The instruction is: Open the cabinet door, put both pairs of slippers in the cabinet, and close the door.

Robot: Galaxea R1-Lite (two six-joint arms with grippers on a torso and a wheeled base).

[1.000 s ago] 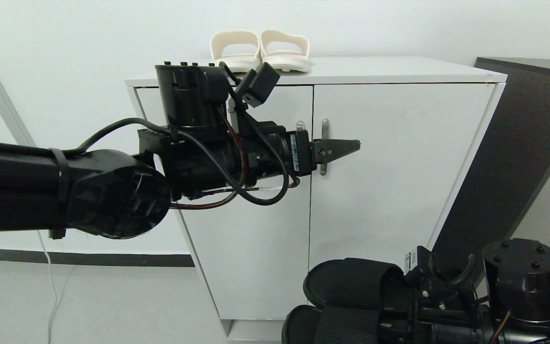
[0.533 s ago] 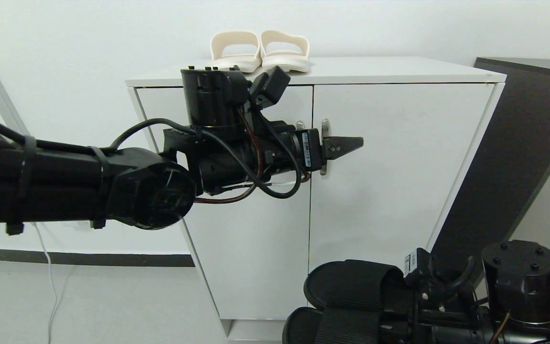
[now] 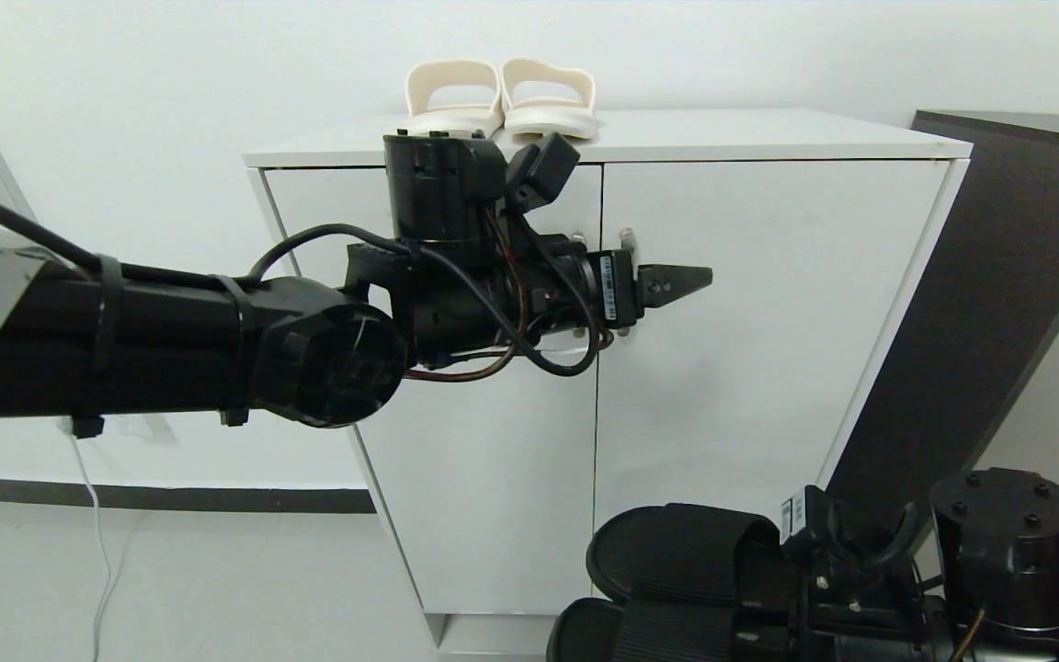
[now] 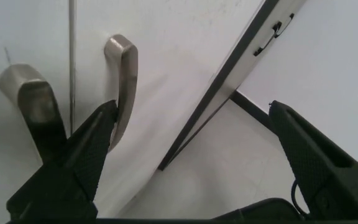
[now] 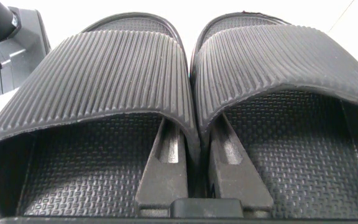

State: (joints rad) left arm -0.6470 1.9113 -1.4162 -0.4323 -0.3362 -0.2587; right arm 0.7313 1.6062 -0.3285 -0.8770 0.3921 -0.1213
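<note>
Currently both doors of the cabinet [image 3: 768,322] are shut, and that is what blocks the way in. The cream slippers [image 3: 502,97] sit side by side on the cabinet top, near its front edge, above the left door. At the centre seam the left gripper [image 4: 191,124] is level with the two metal handles [image 4: 122,74]. Its fingers are spread apart with nothing between them. One fingertip [image 4: 95,146] is just beside the right door's handle; contact unclear. Low in front of the right door, the right gripper [image 5: 197,171] is clamped on the black slippers [image 5: 129,81], pinching the two adjoining inner strap walls so they hang as a pair.

Surroundings:
- A dark grey panel [image 3: 998,276] stands just beside the cabinet's right side.
- A plain white wall [image 3: 125,110] is behind.
- The floor [image 3: 217,588] is pale.
- A dark baseboard strip [image 3: 171,498] runs along the wall's foot.
- A thin white cable [image 3: 93,542] hangs down at the left.

Hard to see:
- In the head view the left wrist covers most of both handles.
- The black slippers are cut off at that view's lower edge.
- The cabinet's lower right corner is hidden behind them.
</note>
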